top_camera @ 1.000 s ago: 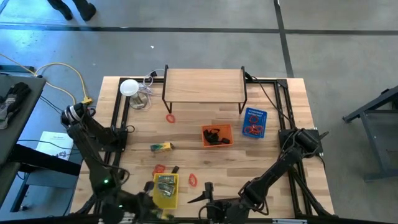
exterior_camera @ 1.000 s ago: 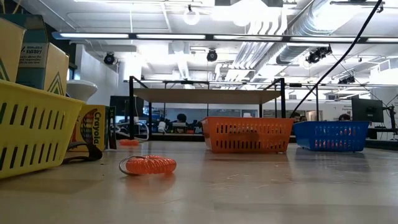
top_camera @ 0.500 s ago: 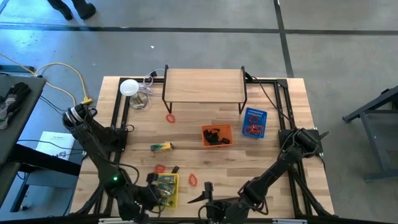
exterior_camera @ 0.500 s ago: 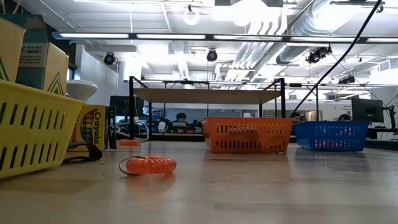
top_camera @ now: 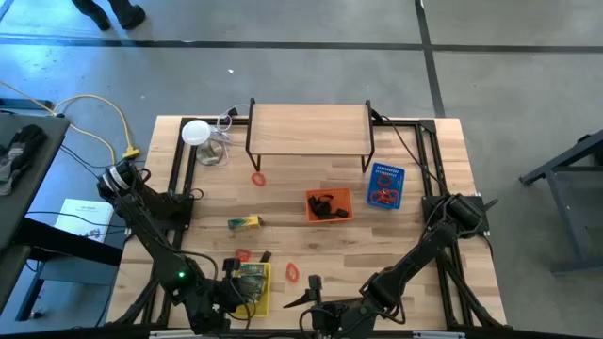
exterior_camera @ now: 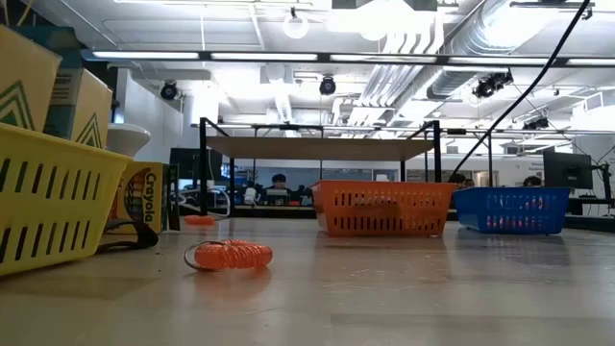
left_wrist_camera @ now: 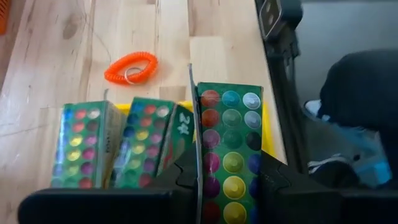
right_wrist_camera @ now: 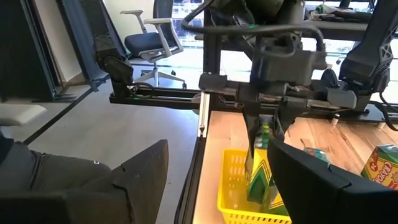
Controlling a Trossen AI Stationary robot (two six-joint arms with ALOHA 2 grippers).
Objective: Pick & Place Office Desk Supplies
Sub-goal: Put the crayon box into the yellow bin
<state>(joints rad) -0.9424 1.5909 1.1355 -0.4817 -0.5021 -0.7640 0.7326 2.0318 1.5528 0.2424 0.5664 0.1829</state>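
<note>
Left gripper (left_wrist_camera: 227,186), lower middle of frame, clenched a crayon pack (left_wrist_camera: 229,149) over the yellow basket (top_camera: 260,294), placing step, release due next; right gripper (right_wrist_camera: 217,180) idle, fingers spread.

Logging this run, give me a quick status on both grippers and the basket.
Left gripper shut on crayon pack over yellow basket. Right gripper open, idle at front edge. Nothing in the way.

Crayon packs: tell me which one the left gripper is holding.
The pack standing upright between the left gripper's fingers, over the yellow basket. The two others lie loose inside the basket.
</note>
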